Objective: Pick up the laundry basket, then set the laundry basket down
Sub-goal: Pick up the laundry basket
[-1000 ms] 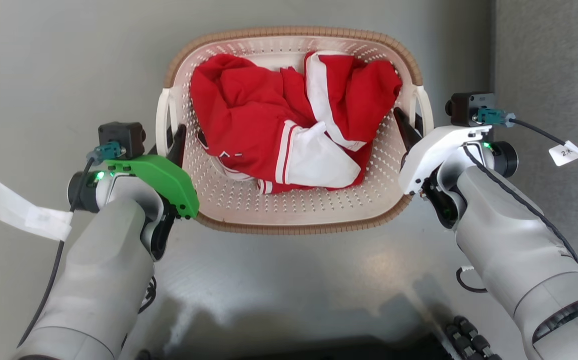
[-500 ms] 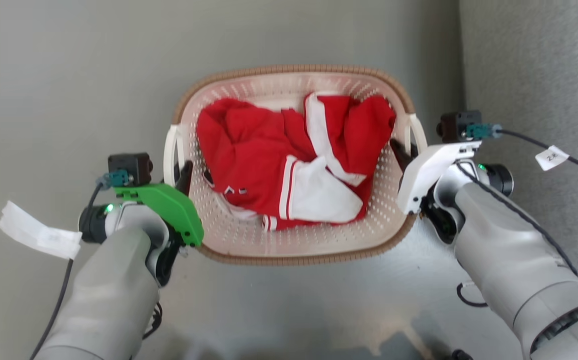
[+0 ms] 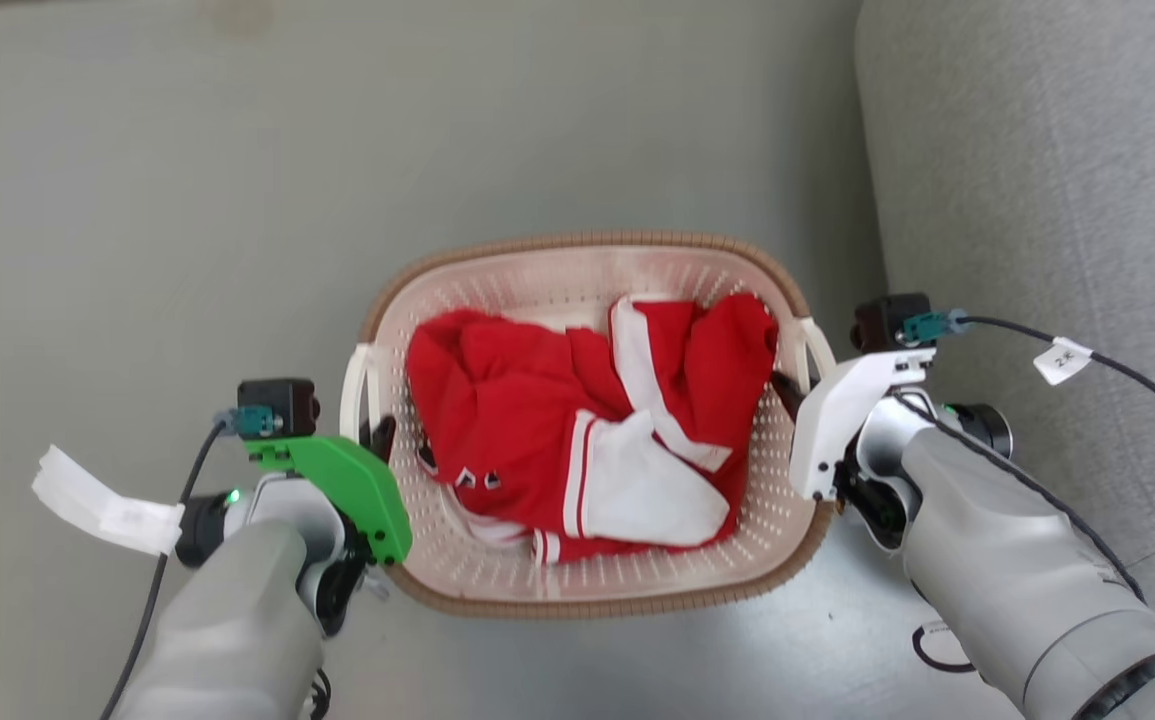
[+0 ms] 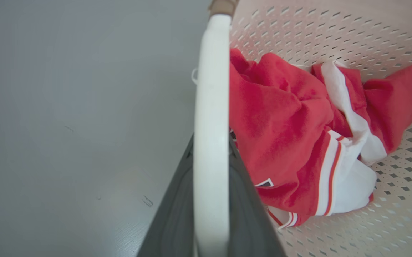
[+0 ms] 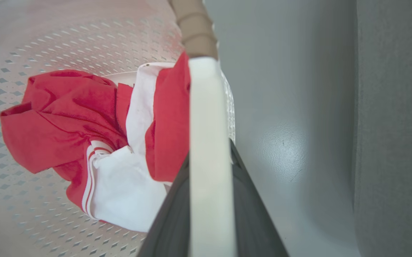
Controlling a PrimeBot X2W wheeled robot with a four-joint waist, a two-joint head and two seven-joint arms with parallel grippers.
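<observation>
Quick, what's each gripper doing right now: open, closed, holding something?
Left gripper: closed on the laundry basket's left handle.
Right gripper: closed on the laundry basket's right handle.

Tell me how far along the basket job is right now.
Grasp done: left tool and right tool each clamp a white side handle of the laundry basket, red garment inside. In hand: the lift or lowering; whether it is off the floor I cannot tell. Left: set down, release.
</observation>
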